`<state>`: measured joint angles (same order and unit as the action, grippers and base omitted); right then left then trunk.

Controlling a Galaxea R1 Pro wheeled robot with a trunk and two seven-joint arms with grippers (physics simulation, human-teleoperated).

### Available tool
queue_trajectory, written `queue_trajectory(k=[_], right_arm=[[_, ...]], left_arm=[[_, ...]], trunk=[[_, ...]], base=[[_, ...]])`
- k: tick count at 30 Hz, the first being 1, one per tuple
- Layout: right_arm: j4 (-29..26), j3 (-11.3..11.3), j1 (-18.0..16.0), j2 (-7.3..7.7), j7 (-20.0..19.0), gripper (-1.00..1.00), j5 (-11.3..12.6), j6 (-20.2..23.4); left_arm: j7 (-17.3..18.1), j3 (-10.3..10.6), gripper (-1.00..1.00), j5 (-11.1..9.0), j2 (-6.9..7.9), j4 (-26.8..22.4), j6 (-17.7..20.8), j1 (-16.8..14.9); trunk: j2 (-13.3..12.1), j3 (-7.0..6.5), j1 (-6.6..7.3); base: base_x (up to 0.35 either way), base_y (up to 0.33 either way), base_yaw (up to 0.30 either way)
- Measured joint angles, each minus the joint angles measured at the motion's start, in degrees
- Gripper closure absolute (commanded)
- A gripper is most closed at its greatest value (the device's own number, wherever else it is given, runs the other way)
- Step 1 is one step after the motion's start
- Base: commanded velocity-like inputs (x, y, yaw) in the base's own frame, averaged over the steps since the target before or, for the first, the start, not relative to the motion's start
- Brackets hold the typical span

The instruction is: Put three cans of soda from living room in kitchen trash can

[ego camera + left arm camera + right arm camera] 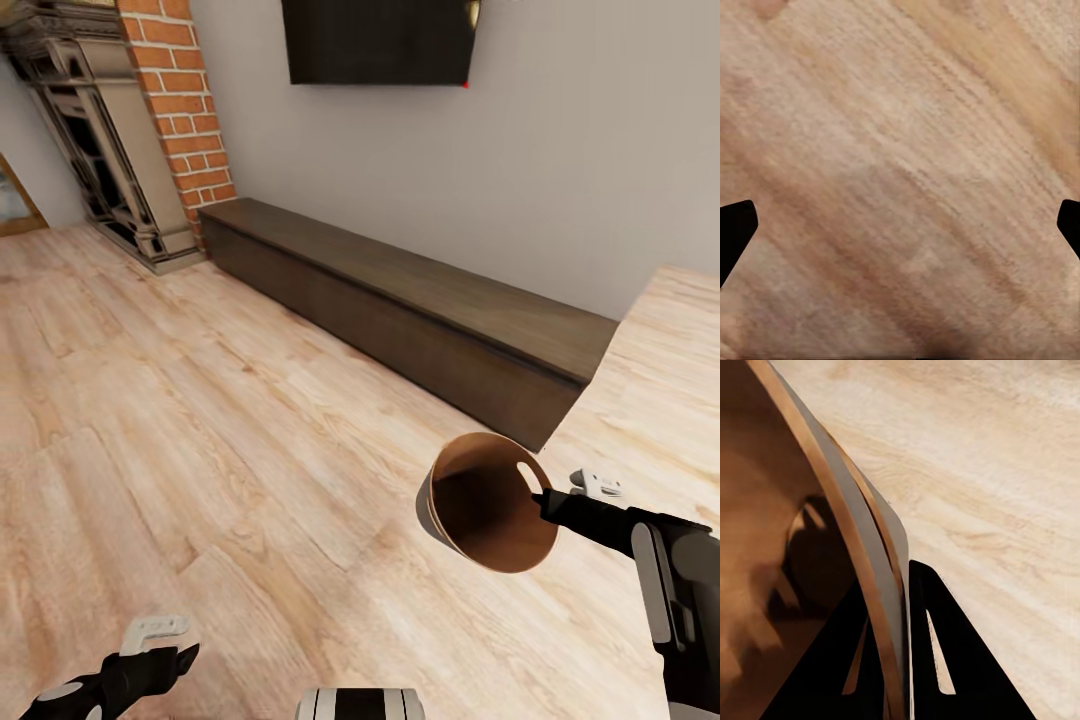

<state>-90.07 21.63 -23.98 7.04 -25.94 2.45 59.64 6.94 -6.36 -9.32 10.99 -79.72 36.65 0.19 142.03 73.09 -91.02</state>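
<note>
The trash can, a small round brown wooden bucket with an oval hand-hole near its rim, hangs tilted above the pale plank floor with its mouth turned toward the camera. My right gripper is shut on its rim beside the hand-hole. In the right wrist view the thin bucket wall runs between the two black fingers, one inside and one outside. My left gripper is low at the near left, open, its fingertips wide apart over bare floor. The soda cans are out of view.
A long dark bench runs along the grey wall under the wall TV. The red-brick fireplace with its ornate surround stands at the far left. The pale plank floor continues past the bench's end at the right.
</note>
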Motion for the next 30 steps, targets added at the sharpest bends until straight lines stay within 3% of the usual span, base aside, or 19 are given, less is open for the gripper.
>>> queue_trajectory(k=[30], right_arm=[[0.0, -0.2, 0.0, 0.09, 0.0, 1.0, 0.0, 0.0]], left_arm=[[-0.2, 0.0, -1.0, 0.3, 0.0, 0.2, 0.6, 0.0]], trunk=[[0.0, -1.3, 0.0]], base=[[0.0, 0.0, 0.26]])
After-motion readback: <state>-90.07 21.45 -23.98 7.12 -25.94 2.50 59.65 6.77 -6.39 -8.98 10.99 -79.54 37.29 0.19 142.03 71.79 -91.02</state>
